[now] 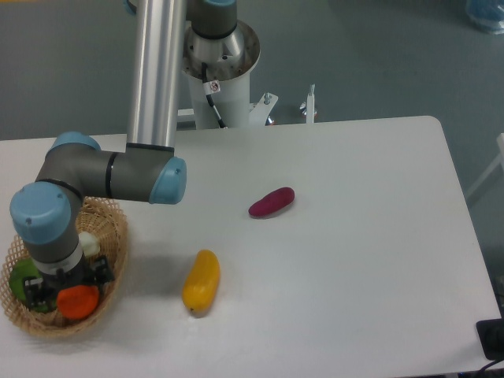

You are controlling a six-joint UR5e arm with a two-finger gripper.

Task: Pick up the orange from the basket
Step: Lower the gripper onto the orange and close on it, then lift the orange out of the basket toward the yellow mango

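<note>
The orange (79, 302) lies in the front right part of the tan wicker basket (116, 236) at the table's left front corner. My gripper (68, 283) points straight down into the basket, right over the orange and covering its upper left edge. Its dark fingers (101, 270) stand apart on either side of the fruit's top, so it looks open with nothing held. The wrist hides the middle of the basket.
A green fruit (22, 277) and a pale object (88, 245) share the basket. On the table lie an elongated yellow fruit (201, 281) to the right of the basket and a purple oblong vegetable (272, 201) farther back. The robot's base column (220, 63) stands behind the table.
</note>
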